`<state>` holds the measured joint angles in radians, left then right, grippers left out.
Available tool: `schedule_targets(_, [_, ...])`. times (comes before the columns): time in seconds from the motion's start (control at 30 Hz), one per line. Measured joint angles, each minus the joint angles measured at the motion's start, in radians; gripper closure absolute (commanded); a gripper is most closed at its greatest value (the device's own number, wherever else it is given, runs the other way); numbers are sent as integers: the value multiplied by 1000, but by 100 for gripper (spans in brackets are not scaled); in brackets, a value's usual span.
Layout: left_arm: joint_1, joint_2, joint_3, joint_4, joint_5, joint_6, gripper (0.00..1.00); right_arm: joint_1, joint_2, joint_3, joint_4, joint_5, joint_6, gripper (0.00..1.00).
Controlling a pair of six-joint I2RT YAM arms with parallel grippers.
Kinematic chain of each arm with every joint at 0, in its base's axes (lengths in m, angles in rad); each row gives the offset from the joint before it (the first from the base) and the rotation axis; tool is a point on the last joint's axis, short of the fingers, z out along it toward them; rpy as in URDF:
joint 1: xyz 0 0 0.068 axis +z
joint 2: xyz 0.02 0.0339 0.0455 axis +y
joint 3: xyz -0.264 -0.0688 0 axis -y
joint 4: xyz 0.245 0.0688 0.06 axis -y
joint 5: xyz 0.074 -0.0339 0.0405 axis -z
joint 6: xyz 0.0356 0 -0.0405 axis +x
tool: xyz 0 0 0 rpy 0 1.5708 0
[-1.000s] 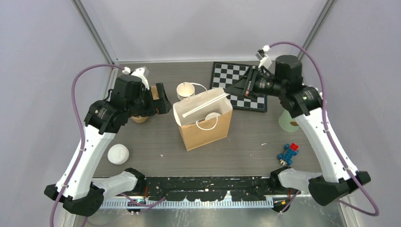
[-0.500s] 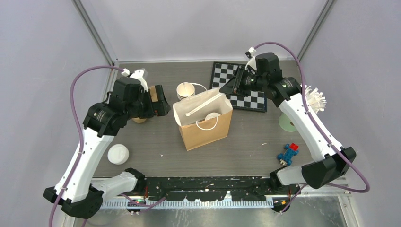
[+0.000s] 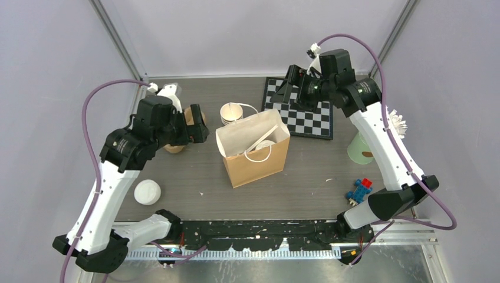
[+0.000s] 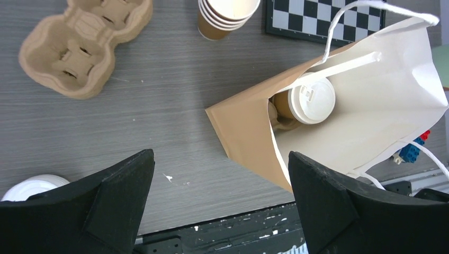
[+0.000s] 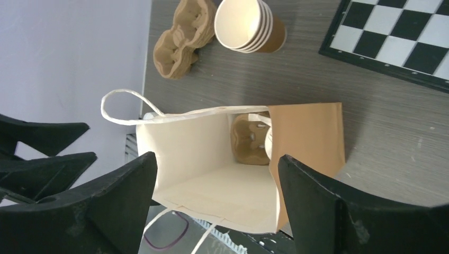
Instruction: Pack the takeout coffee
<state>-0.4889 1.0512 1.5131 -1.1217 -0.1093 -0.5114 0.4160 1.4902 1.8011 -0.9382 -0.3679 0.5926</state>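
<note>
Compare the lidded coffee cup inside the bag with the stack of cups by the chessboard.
The takeout coffee wears a white lid; the stacked cups are lidless, the top one showing its open mouth. The takeout coffee sits inside the brown paper bag; the stacked cups stand on the bare table. The takeout coffee is a single cup; the stacked cups are several nested together. Both are tan paper cups.

The left arm and right arm have white link shells, black joints and black bases. A purple cable loops beside each. Their jaws are matte black wedges.
</note>
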Motion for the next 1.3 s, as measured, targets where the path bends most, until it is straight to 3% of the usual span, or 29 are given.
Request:
schedule_targets(0.23, [0, -27, 34, 8, -34, 31, 0, 0, -21, 35, -97, 188, -39, 9])
schedule_targets(0.4, [0, -77, 34, 34, -29, 41, 0, 0, -95, -20, -138, 402, -47, 8])
schedule_targets(0.53, [0, -101, 28, 35, -29, 40, 0, -1, -169, -79, -138, 479, -49, 8])
schedule_targets(0.8, [0, -132, -26, 34, -29, 35, 0, -1, -273, -191, -92, 534, -29, 8])
schedule_targets(1.3, [0, -134, -33, 34, -30, 23, 0, -1, -285, -210, -19, 554, -23, 8])
